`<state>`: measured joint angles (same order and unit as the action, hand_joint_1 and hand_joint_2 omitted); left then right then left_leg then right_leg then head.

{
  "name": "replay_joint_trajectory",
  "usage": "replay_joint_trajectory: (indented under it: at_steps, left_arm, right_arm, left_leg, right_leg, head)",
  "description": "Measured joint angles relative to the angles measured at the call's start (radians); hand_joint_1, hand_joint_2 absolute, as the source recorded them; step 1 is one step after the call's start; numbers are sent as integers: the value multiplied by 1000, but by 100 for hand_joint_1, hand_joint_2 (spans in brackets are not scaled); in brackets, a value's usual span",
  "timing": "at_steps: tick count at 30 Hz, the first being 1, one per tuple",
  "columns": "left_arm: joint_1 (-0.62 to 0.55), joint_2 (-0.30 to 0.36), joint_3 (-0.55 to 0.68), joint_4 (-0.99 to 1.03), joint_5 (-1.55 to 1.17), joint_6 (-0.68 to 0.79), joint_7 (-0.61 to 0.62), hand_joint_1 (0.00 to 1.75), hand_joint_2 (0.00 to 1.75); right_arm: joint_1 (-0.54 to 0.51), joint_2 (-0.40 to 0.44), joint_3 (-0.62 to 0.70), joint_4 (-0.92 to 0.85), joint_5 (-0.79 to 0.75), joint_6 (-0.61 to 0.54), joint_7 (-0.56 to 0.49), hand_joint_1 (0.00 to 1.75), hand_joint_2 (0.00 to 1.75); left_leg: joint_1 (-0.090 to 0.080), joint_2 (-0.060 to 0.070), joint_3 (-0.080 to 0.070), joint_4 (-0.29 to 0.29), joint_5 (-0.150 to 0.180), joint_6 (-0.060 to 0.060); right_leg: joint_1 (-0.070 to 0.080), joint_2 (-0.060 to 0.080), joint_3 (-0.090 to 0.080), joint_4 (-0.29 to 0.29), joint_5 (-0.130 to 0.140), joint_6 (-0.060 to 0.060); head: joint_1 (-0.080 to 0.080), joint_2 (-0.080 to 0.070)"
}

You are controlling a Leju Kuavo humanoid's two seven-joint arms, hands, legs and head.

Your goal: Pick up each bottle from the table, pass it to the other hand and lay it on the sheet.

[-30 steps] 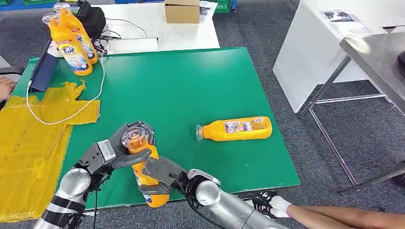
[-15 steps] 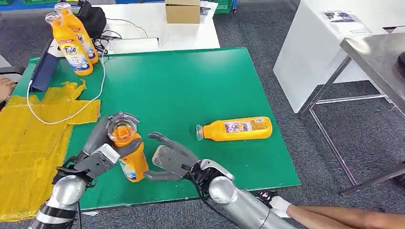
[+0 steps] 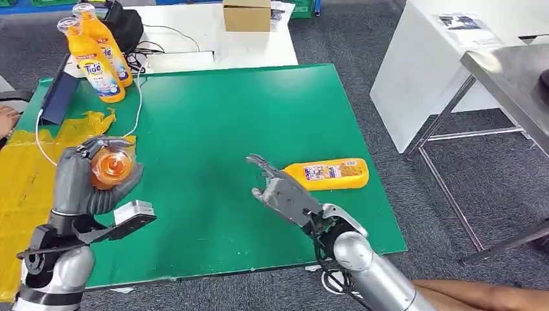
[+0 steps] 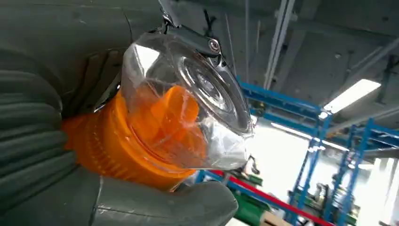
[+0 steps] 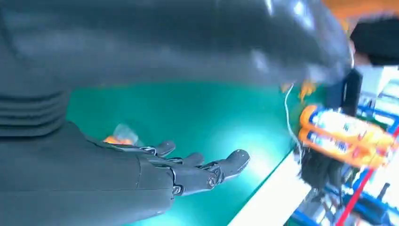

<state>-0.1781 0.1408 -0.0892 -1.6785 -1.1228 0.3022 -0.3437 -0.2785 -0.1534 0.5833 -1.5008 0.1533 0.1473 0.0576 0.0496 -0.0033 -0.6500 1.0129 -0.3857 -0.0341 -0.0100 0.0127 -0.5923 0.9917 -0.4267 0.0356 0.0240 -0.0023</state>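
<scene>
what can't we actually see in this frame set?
- Body of the held bottle: head view, hidden by the left robot hand; left wrist view cuts it off.
- Lying bottle cap: head view, behind the right robot hand.
- Standing bottles: right wrist view, blurred.

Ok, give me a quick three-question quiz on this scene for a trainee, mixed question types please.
1. True or false: the left robot hand holds a bottle.
2. Multiple choice: the lying bottle rests on A) the yellow sheet, B) the green table, C) the floor.
3. Fill in: the right robot hand is ____, holding nothing.

Key: 1 true. 2 B. 3 open.
</scene>
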Motion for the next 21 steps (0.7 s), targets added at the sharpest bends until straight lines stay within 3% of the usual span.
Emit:
replay_joint_trajectory:
  at_steps: [5, 12, 13, 21]
  left_arm:
    - [1, 58, -5, 64, -345, 74, 124, 175, 175]
    - [-70, 198, -39, 474, -439, 78, 181, 175, 175]
    - [-80, 212, -44, 518, -439, 87, 181, 175, 175]
    - [-175, 275, -82, 792, -426, 65, 131, 175, 175]
  right_arm:
    - [33, -85, -45, -57, -10, 1, 8, 0, 0]
    - [8, -242, -171, -67, -32, 94, 47, 0, 0]
    - [2, -254, -187, -64, -35, 102, 47, 0, 175]
    - [-55, -385, -232, -6, 12, 184, 47, 0, 175]
  left_leg:
    - [0, 0, 0, 0, 0, 0]
    - [0, 0, 1, 0, 2, 0]
    - [0, 0, 1, 0, 2, 0]
    - [0, -1, -2, 0, 2, 0]
  right_leg:
    - [0, -1, 0, 0, 0, 0]
    - [0, 0, 0, 0, 1, 0]
    - [0, 0, 0, 0, 1, 0]
    - [0, -1, 0, 0, 1, 1]
  head:
    - [0, 0]
    - [0, 0]
    - [0, 0]
    - [0, 0]
